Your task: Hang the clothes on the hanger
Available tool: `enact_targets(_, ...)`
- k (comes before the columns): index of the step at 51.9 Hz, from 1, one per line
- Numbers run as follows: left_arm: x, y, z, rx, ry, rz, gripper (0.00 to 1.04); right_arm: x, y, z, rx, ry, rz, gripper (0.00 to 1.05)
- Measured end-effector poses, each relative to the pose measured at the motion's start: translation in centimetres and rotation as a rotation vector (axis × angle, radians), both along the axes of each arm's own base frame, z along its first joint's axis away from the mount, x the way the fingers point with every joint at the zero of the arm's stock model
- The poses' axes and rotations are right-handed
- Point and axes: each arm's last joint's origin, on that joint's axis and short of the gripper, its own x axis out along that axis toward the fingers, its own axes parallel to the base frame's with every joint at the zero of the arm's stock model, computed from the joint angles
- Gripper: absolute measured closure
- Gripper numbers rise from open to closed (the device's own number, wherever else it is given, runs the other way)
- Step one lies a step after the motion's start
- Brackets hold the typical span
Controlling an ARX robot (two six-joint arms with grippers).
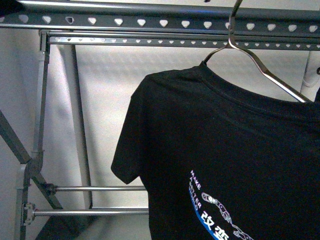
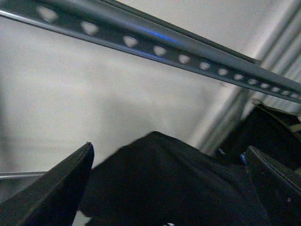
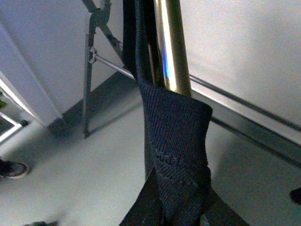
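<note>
The black T-shirt (image 1: 225, 150) with a white-and-blue print hangs on a thin wire hanger (image 1: 260, 65), just below the grey rack's top rail (image 1: 150, 22) with heart-shaped holes. My right gripper (image 3: 181, 214) is shut on the shirt's ribbed collar (image 3: 176, 132), beside a shiny metal rod (image 3: 171, 47). My left gripper (image 2: 169, 188) is open; its fingers (image 2: 56, 188) are empty, with the black shirt (image 2: 160, 179) some way beyond them, under the rail (image 2: 155, 44). A bit of my left gripper shows at the top left corner of the front view.
The rack's thin lower crossbars (image 1: 95, 189) and slanted side braces (image 1: 20, 145) stand at the left against a white wall. Another dark garment (image 2: 273, 132) hangs at the far side. The floor (image 3: 70, 155) lies below, with a shoe (image 3: 11, 168) at its edge.
</note>
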Motion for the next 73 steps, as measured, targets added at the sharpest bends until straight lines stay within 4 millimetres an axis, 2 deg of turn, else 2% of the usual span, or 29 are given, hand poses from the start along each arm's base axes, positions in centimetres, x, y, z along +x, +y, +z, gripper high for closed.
enact_targets(3,-1.7,0.5,-1.1,0.085,0.008,0.076,0.30,0.6,0.1,0.8,0.043,0.060,-0.059,0.99)
enact_targets(9,-4.1,1.0,-3.8,0.178,-0.008,0.093,0.50,2.3,0.3,2.2,0.114,0.126,-0.158,0.99)
enact_targets(10,-4.3,1.1,-3.8,0.179,-0.011,0.094,0.51,2.4,0.4,2.1,0.117,0.132,-0.160,0.99)
enact_targets(18,-6.6,1.8,-8.3,0.217,0.027,0.087,0.78,4.9,1.5,3.7,0.154,0.148,-0.226,0.99)
enact_targets(25,-8.6,2.6,-10.7,0.225,0.026,0.095,1.02,6.9,2.3,5.3,0.161,0.140,-0.258,0.99)
enact_targets(30,-9.8,2.7,-11.9,0.229,0.026,0.096,1.01,7.7,2.7,6.7,0.165,0.110,-0.273,0.99)
enact_targets(37,-11.1,2.7,-13.5,0.232,0.034,0.092,1.01,7.8,3.4,8.0,0.175,0.083,-0.256,0.99)
enact_targets(45,-12.4,2.7,-14.8,0.232,0.030,0.092,1.01,7.8,3.9,8.4,0.166,0.087,-0.261,0.99)
enact_targets(49,-13.2,2.7,-15.4,0.232,0.028,0.093,1.01,8.7,4.0,8.7,0.166,0.096,-0.276,0.99)
enact_targets(56,-14.1,2.7,-16.1,0.232,0.026,0.093,1.01,10.9,4.3,8.3,0.171,0.125,-0.320,0.99)
enact_targets(63,-14.9,2.7,-16.8,0.232,0.029,0.093,1.01,13.0,4.9,7.0,0.166,0.170,-0.364,0.99)
enact_targets(70,-15.8,2.7,-17.3,0.232,0.027,0.093,1.01,13.4,6.0,6.0,0.165,0.164,-0.360,0.99)
enact_targets(73,-16.0,2.7,-17.5,0.232,0.026,0.093,1.01,13.1,6.7,5.2,0.171,0.146,-0.346,0.89)
